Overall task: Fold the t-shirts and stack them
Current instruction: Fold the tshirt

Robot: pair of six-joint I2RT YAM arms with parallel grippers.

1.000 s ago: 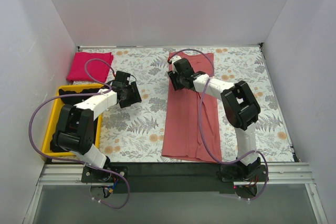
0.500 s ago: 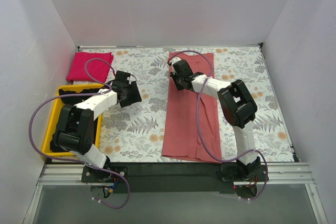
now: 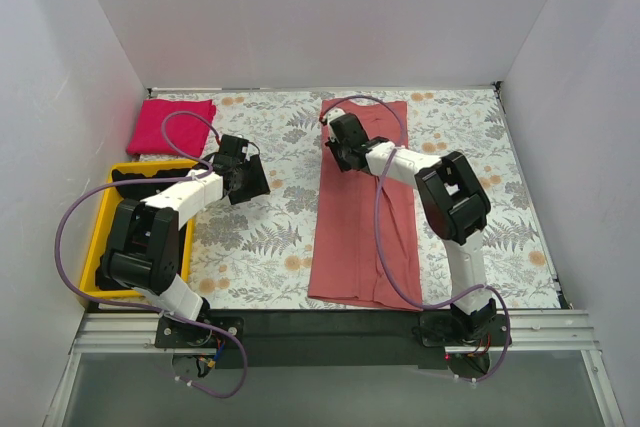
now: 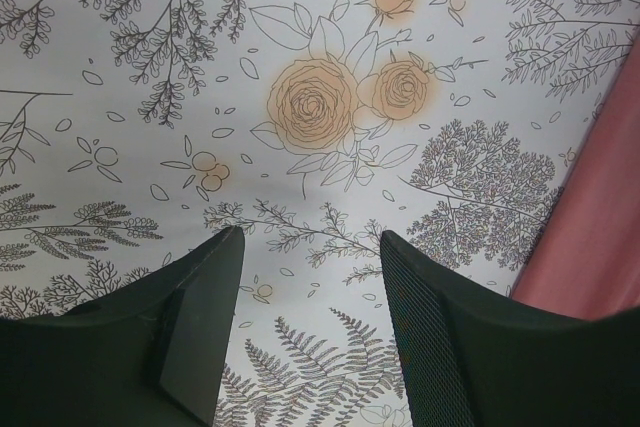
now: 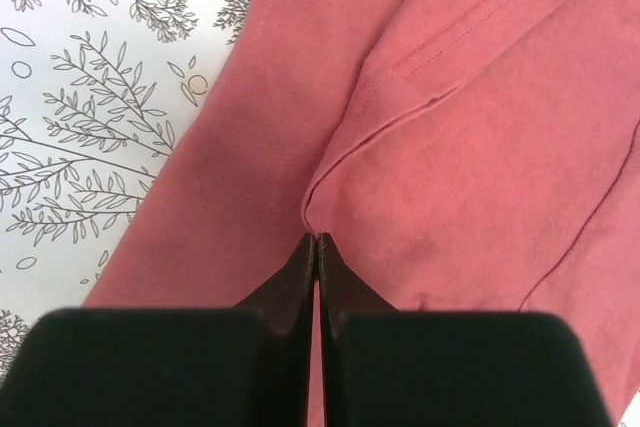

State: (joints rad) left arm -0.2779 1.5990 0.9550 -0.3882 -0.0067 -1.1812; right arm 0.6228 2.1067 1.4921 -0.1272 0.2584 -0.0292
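From above, we saw a table covered in a floral cloth [image 3: 260, 247], walled in white, with two arms reaching out from the near edge. A salmon shirt [image 3: 360, 217] lay flat as a long strip – folded lengthwise – running from the near edge to the far edge, right of centre. The right gripper [image 3: 340, 147] was down on the shirt's far end, near its left edge. In the right wrist view its jaws were pressed together, with no gap, just where the edge of a fold ran into the tips, pinching the cloth there.

The left gripper [image 3: 245, 179] hung over bare tablecloth left of the shirt – jaws moderately apart, nothing between them. A pink shirt [image 3: 172, 125] sat folded square in the far left corner. Just in front of it stood a yellow bin [image 3: 100, 237] with black cloth [image 3: 138, 182] at its far end.
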